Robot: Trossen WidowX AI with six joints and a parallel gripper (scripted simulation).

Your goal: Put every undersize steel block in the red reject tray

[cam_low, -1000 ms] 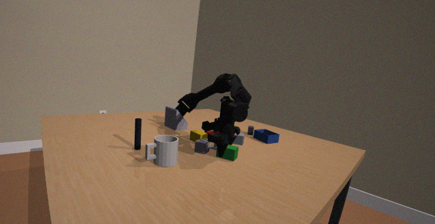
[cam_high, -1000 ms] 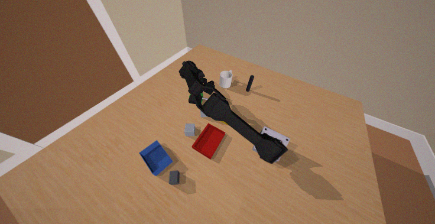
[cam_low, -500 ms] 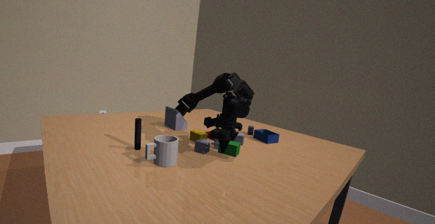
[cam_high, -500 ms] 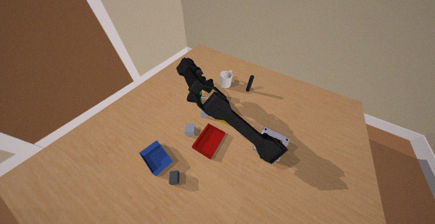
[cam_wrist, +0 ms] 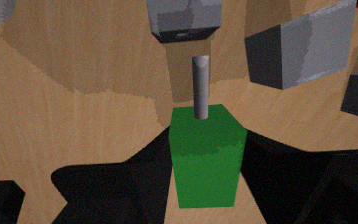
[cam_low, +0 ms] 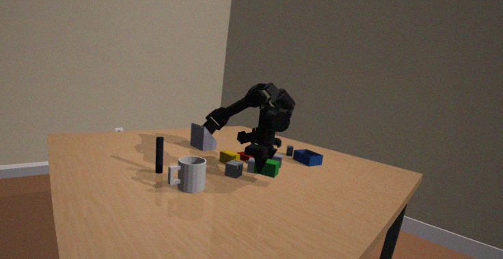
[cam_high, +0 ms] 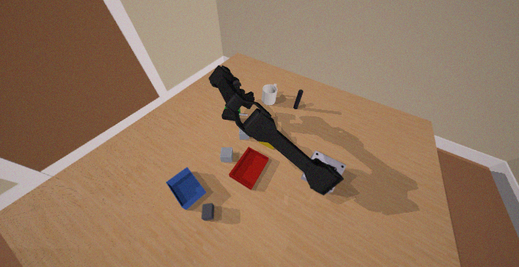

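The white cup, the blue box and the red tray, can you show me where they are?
White cup (cam_high: 269,96) (cam_low: 192,178): top and exterior views, its side.
Blue box (cam_high: 196,200) (cam_low: 305,158): top and exterior views, outer wall.

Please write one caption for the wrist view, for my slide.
Gripper holding the green GO gauge, its pin pointing toward a steel block, with a gap between.

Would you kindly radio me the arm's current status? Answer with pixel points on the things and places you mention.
Gripper (cam_wrist: 198,127) shut on green GO gauge (cam_low: 271,168) (cam_wrist: 207,170); pin outside the grey steel block ahead (cam_wrist: 184,17); red reject tray (cam_high: 242,179) holds no block.
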